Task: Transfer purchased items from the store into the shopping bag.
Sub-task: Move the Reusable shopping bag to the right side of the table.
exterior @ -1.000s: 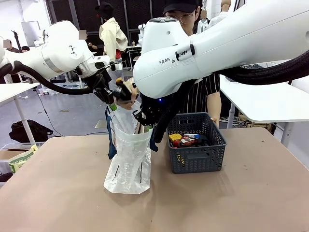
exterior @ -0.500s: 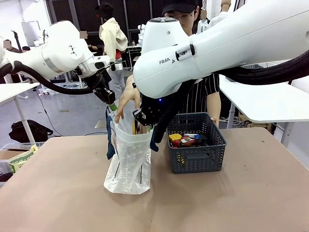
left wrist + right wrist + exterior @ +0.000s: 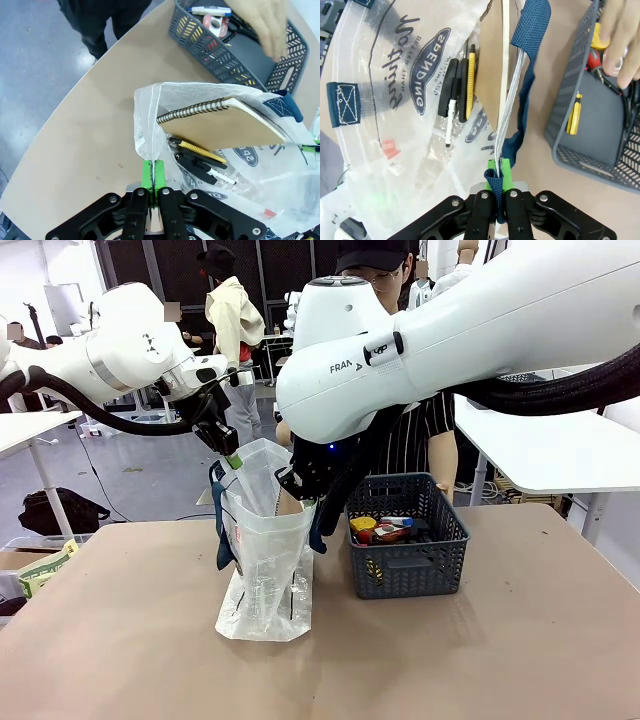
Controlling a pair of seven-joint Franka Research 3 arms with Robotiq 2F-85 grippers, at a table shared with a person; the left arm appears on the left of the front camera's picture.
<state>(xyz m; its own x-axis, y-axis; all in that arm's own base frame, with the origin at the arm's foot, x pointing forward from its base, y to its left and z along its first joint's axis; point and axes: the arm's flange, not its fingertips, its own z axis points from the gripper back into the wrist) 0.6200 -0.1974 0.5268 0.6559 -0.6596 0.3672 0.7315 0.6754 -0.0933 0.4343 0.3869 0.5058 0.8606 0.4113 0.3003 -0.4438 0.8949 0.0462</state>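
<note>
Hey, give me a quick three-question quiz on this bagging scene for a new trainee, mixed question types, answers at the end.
1. True or false: the spiral notebook lies in the basket.
2. The left gripper is shut on: A the shopping bag rim, B the basket's wall, C nothing.
3. Fill in: the person's hand is over the ____.
Key: 1 false, it stands in the shopping bag. 2 A. 3 basket.
</note>
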